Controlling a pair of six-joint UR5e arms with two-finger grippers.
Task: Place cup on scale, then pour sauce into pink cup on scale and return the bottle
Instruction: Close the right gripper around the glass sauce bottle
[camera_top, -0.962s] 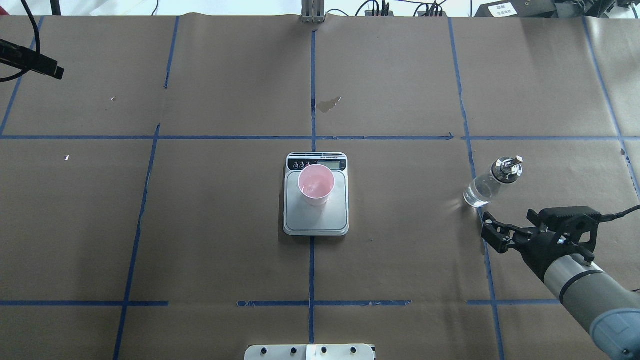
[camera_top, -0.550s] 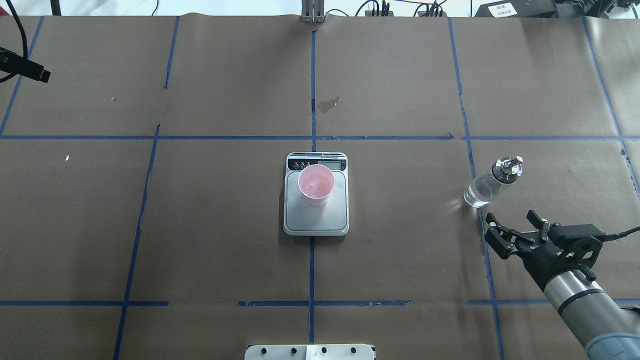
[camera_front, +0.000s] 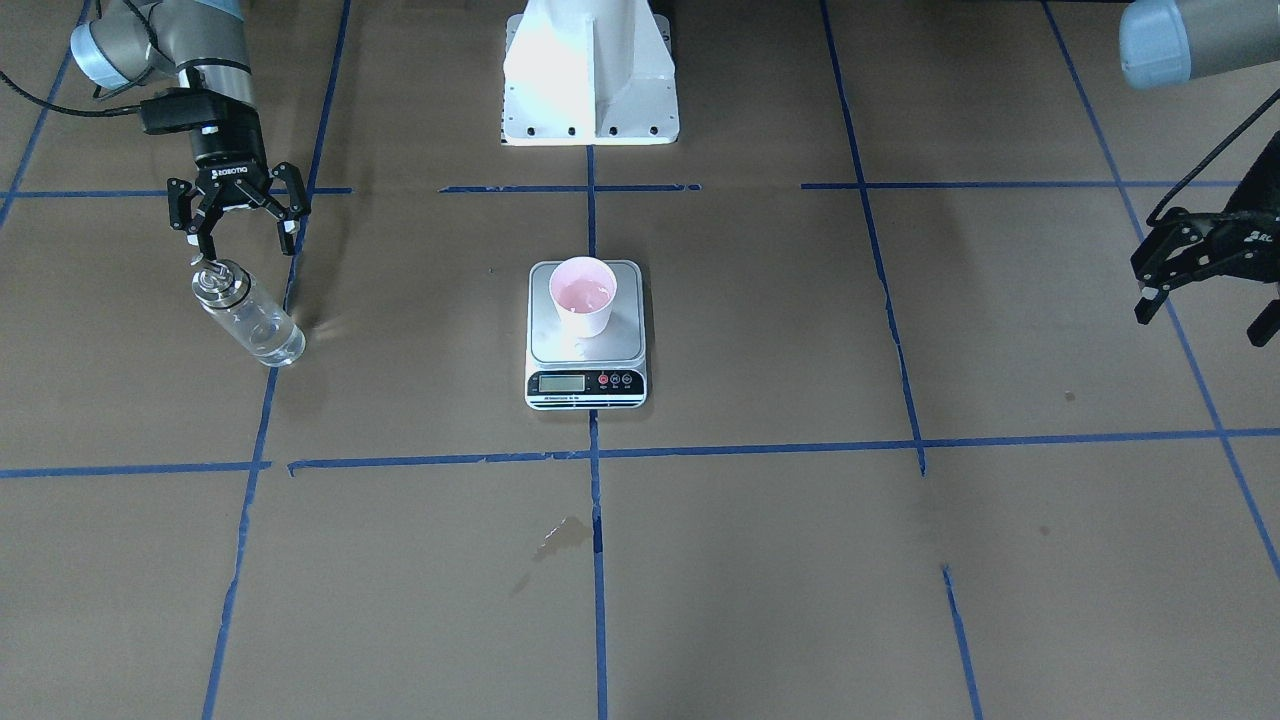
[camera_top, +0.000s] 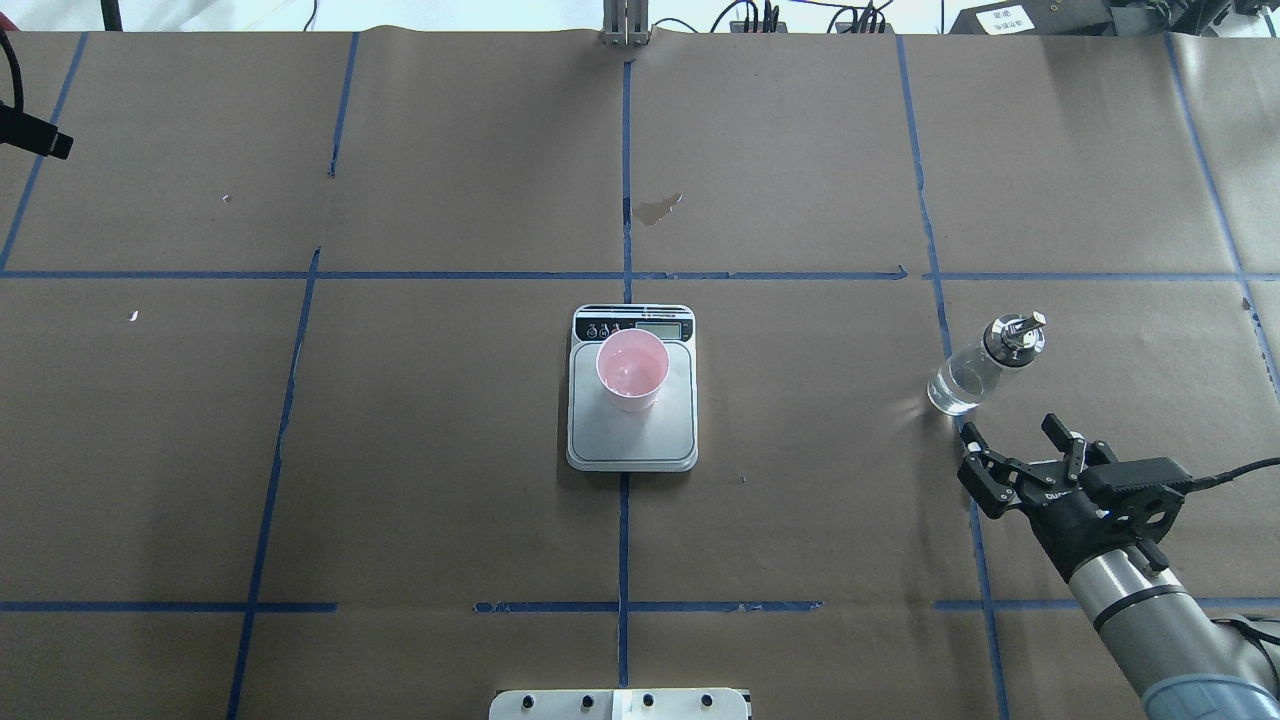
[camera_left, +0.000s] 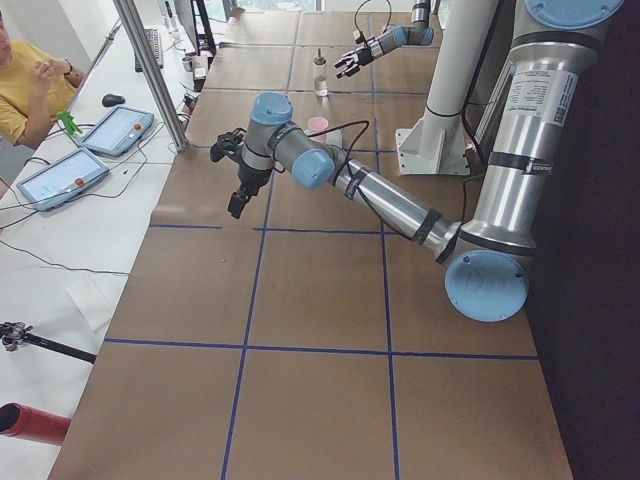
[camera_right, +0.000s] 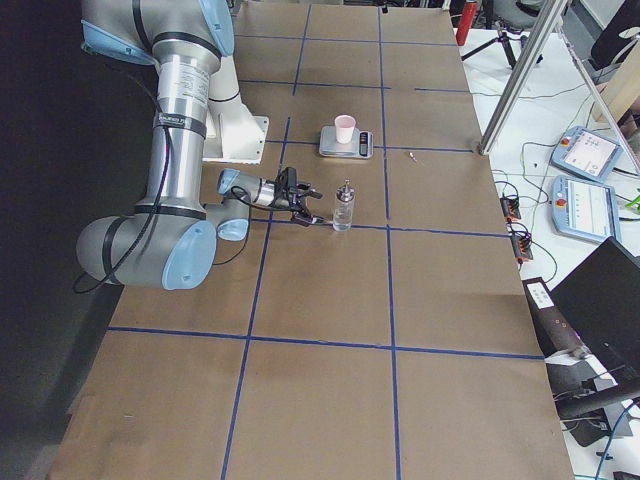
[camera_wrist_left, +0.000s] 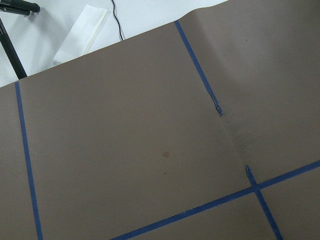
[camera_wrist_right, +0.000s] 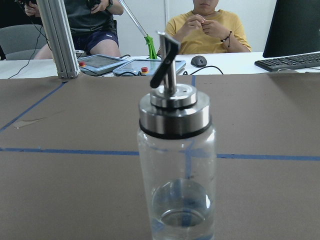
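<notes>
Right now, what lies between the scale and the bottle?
Only bare brown paper lies between the scale and the glass bottle, as the overhead view shows.

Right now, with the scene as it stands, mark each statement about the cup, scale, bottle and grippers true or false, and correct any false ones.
1. The cup stands on the scale. True.
2. The right gripper is shut on the bottle. False: the right gripper is open and short of the bottle, not touching it. The bottle stands upright on the table.
3. The cup sits toward the display end of the scale. True.
4. The left gripper hovers over the scale. False: the left gripper is far off toward the table's left end, open and empty.
</notes>
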